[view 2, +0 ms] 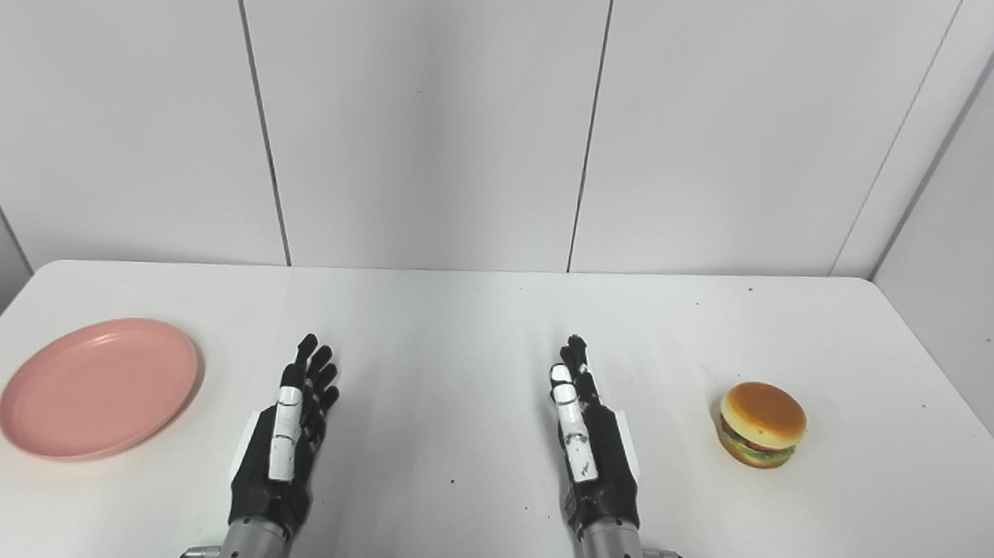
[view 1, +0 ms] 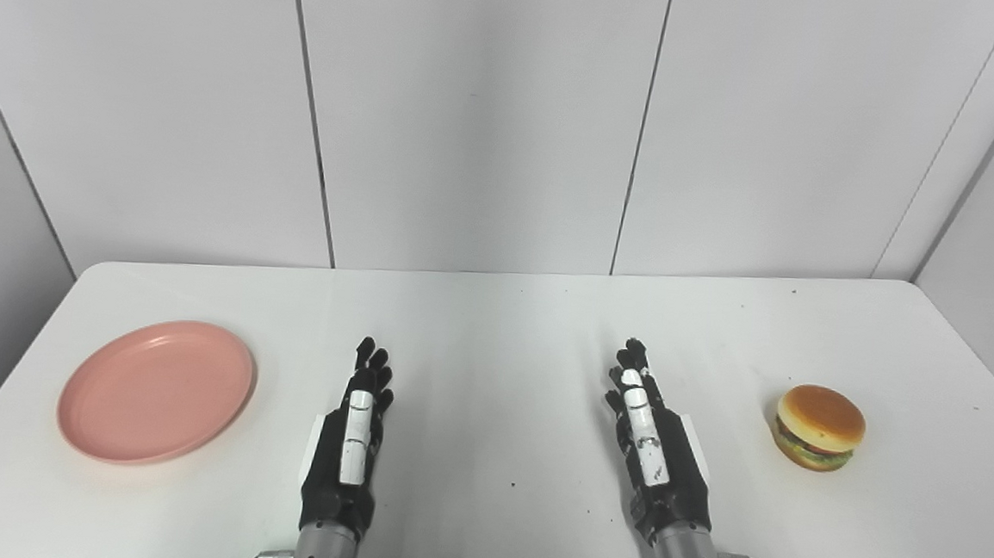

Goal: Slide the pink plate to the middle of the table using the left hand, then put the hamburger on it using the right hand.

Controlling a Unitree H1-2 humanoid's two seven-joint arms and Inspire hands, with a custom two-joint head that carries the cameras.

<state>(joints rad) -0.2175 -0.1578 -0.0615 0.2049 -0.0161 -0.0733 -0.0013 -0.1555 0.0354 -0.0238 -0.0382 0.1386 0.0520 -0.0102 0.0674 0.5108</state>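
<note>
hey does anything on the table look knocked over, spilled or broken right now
Nothing stands out. The pink plate lies flat and empty at the left, the hamburger sits upright at the right, both intact.

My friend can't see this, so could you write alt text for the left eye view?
Two black robot hands, left hand and right hand, extend open over a white table. An empty pink plate sits far left, a hamburger far right.

Round pink plastic plate (view 1: 156, 391) looks smooth, matt; smooth white counter (view 1: 502, 331) shows faint sheen; shiny-bunned toy hamburger (view 1: 819, 426) looks plastic
</note>
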